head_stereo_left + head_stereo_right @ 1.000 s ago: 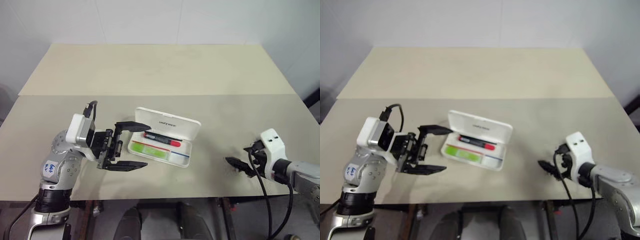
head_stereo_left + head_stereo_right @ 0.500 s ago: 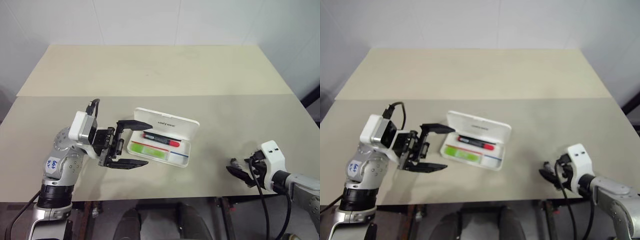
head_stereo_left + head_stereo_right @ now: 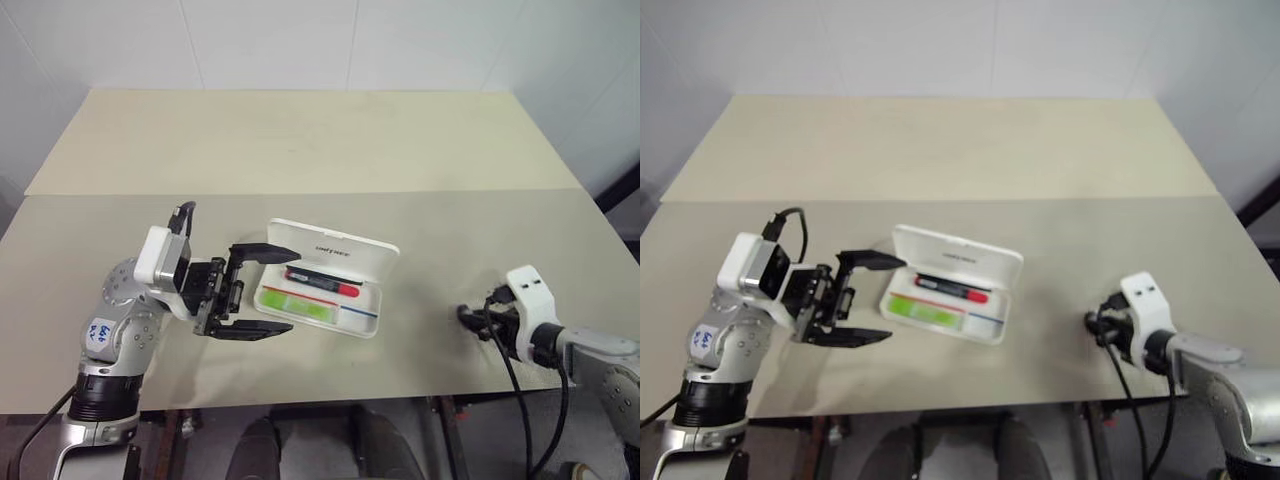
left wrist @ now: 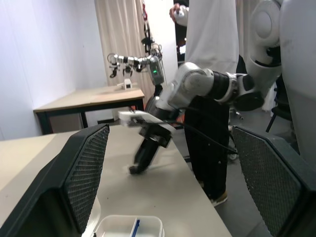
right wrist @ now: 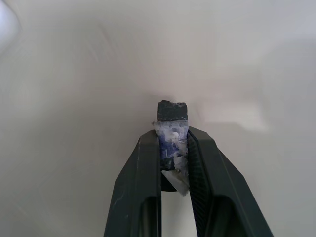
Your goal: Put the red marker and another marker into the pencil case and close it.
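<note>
Since a second earlier the right gripper (image 5: 173, 163) had closed on a small dark grey block (image 5: 172, 111) (visible in the right wrist view). Left gripper (image 3: 262, 290) stood apart beside the open flat white plastic pencil case (image 3: 340, 252), lid lettering unreadable, holding the slim red-capped marker (image 3: 322, 279) and chunky light-green highlighter (image 3: 296, 303) on the beige surface (image 3: 300, 150).

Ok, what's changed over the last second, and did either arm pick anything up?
The right gripper has closed its jaws on a small dark grey object at the table's right front; a second ago they were open. The left gripper stayed open beside the pencil case, which remains open with the red marker and green highlighter inside.
</note>
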